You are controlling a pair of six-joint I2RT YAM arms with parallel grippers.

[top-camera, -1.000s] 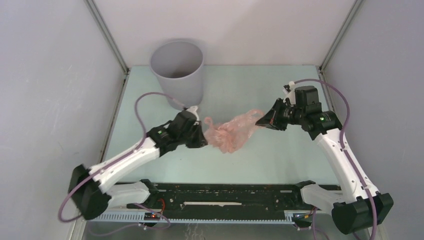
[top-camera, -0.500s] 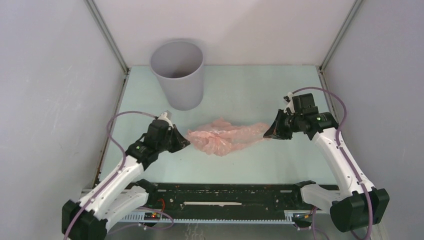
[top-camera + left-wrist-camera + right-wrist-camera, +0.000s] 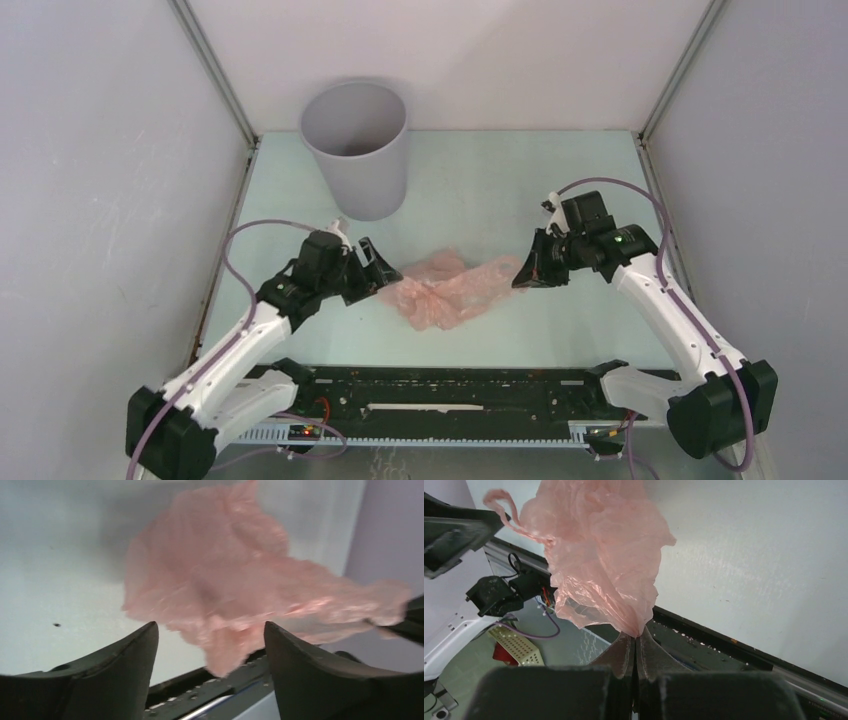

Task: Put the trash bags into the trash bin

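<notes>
The trash bag is a crumpled pale-pink film lying mid-table between both arms. My right gripper is shut on its right end; in the right wrist view the fingers pinch a gathered tip and the trash bag spreads away from them. My left gripper stands open at the bag's left end. In the left wrist view the trash bag hangs ahead of the wide-apart fingertips, its lower fold dipping between them unclamped. The grey trash bin stands upright at the back, left of centre, apart from the bag and both grippers.
A black rail runs along the table's near edge between the arm bases. Grey enclosure walls with metal posts close in the left, right and back. Purple cables loop over both arms.
My left gripper opened and let go of the bag's left end. The stretched bag slackened and bunched toward the middle. The right gripper moved nearer, still holding its end.
</notes>
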